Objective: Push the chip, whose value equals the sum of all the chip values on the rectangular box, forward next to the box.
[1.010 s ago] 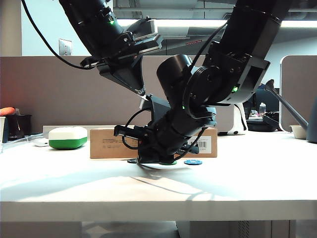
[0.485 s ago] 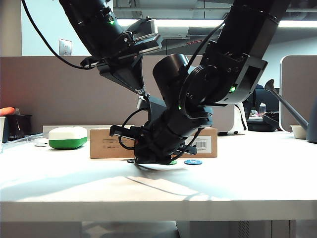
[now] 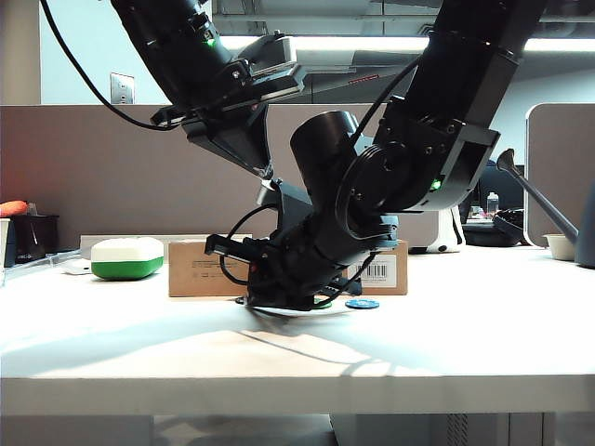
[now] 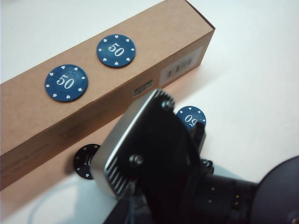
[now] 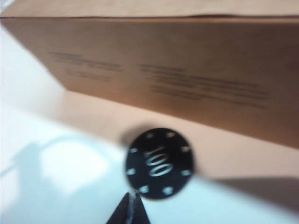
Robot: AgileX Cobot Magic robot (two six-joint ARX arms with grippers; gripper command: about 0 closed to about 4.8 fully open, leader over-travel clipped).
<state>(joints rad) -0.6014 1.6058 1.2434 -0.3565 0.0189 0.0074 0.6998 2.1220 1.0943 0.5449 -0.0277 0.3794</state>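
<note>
Two blue round 50 chips (image 4: 66,82) are lying on the long brown cardboard box (image 4: 42,116), so the black round 100 chip (image 5: 159,163), lying on the white counter (image 3: 465,344) near the box, is the target. The right gripper (image 5: 131,209), jaws together, is touching the chip's near edge at lower centre to push. The left gripper (image 3: 265,167) is hanging at upper centre; its jaws cannot be made out.

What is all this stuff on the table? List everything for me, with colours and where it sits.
rectangular box: one, brown cardboard, lying long on the table.
50 chips: two, blue, on top of the rectangular box.
third 50 chip: one, blue, on the table in front of the box.
100 chip: one, black, on the table near the box's front.
rounded case: one, white and green, far left of the box.
right end effector: shut, tip just behind the 100 chip.
left end effector: raised above the box, state unclear.
</note>
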